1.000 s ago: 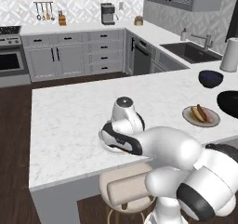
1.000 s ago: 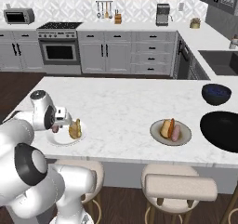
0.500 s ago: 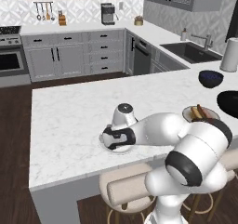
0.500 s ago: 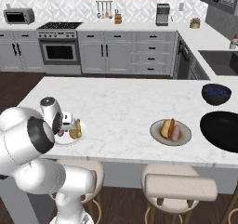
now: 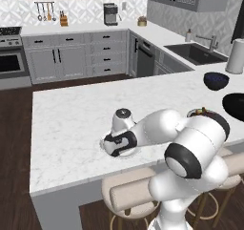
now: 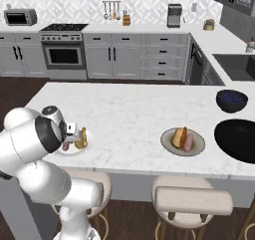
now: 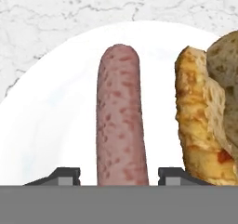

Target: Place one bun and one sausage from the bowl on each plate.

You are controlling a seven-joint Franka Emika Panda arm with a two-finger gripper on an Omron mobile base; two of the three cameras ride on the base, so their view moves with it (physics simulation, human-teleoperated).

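White marble island counter point(image 6: 129, 109) holds 2 plates, and over the plain white round plate point(image 7: 56, 107) the gripper point(image 7: 119, 175) straddles the pinkish sausage point(image 7: 120, 121) beside the golden bun point(image 7: 204, 111), already open; final placement, next lift away.

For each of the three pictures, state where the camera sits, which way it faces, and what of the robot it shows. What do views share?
Left base view: behind-left, facing forward-down over the island; arm from lower right.
Right base view: behind-right; arm from lower left.
Hand view: on the hand, facing the sausage between gripper fingertips, beside a bun on the white plate.
Shared: that plate, and in the base views only, the black bowl.
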